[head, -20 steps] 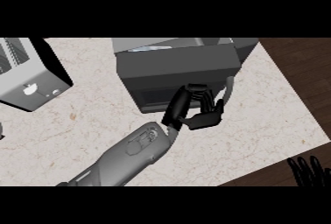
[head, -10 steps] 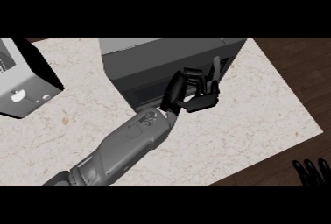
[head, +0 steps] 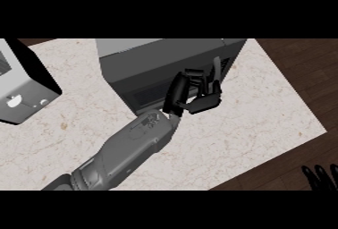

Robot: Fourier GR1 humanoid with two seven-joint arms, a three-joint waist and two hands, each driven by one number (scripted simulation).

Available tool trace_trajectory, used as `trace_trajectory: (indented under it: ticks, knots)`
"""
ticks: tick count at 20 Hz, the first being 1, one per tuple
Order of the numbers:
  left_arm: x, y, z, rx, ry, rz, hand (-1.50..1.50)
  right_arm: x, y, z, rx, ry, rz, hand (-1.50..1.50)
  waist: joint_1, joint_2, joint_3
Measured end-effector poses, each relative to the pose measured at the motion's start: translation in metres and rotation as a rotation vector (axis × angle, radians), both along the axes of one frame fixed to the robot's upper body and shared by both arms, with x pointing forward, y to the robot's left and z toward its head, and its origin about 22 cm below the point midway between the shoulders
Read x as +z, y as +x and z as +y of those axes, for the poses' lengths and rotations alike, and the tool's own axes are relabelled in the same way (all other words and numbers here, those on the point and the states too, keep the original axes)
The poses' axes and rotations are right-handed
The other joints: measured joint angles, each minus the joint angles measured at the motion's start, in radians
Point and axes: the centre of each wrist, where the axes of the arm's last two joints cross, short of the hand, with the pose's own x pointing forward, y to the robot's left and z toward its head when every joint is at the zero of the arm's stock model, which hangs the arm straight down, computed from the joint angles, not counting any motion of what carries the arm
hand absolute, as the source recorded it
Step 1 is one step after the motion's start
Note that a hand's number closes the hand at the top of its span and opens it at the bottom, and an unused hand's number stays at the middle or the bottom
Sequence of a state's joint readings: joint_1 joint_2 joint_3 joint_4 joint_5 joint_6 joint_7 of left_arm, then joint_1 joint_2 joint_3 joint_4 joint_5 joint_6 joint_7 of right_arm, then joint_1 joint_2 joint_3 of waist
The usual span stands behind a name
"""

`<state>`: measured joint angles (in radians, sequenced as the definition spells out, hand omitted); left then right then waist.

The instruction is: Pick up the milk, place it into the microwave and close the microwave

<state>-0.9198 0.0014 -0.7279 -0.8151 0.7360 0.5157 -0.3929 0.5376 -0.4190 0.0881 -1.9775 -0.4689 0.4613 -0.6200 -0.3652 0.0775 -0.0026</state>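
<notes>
Dark grey microwave point(head: 152, 62), boxy, door shut, left hand point(head: 196, 91) against its front.

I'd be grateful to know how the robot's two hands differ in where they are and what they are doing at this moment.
The left hand is raised against the front of the microwave, forearm stretched across the counter; the right hand shows only at the view's lower right edge, off the counter, over the wooden floor. The left hand shows whole; of the right only fingertips show. Both are black, the left's fingers curled, the right's pointing upward.
</notes>
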Motion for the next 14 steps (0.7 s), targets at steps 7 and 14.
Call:
trace_trajectory:
  ticks: [7, 14]
  knots:
    - [-0.003, 0.002, 0.000, 0.014, -0.014, -0.016, 1.50, 0.014, 0.002, -0.003, 0.019, -0.011, -0.036, -1.50, -0.012, 0.000, 0.001]
    - [-0.004, 0.003, 0.000, 0.023, -0.025, -0.031, 1.50, 0.018, -0.002, -0.003, 0.043, 0.022, -0.022, -1.50, -0.022, 0.003, 0.002]
